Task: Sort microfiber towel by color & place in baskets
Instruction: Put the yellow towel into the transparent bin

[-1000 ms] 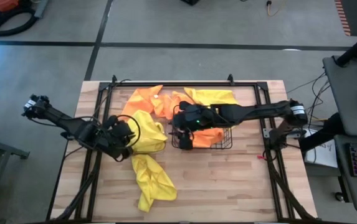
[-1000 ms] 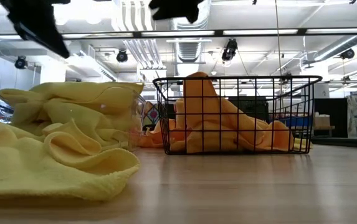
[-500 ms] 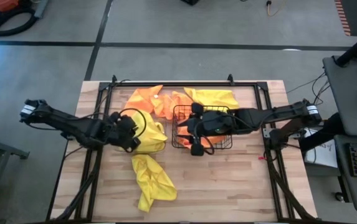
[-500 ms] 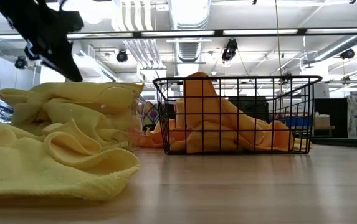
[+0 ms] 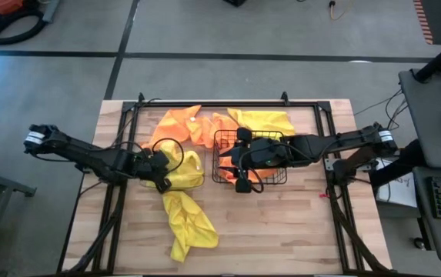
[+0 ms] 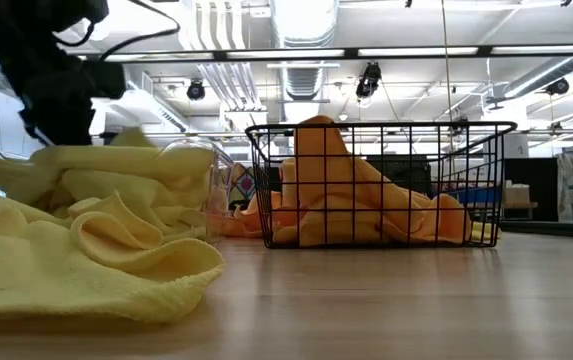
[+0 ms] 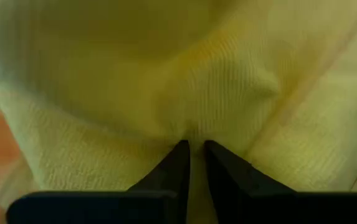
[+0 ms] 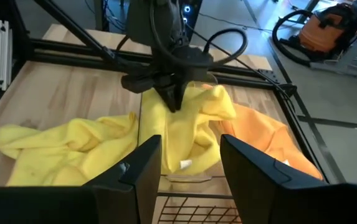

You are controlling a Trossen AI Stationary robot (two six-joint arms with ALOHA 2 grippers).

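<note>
While your left gripper (image 5: 161, 165) presses down into the clear bin (image 5: 180, 171), its fingers sit nearly together, pinched on the yellow towel (image 7: 166, 81) heaped inside. Your right gripper (image 8: 181, 171) hangs above the black wire basket (image 5: 249, 158), fingers apart and holding nothing; orange cloth (image 6: 356, 190) fills that basket. Another yellow towel (image 5: 185, 223) lies loose on the table (image 5: 282, 231) just beside the clear bin, and orange towels (image 5: 182, 123) with one more yellow one (image 5: 270, 119) crowd the far edge behind both bins.
</note>
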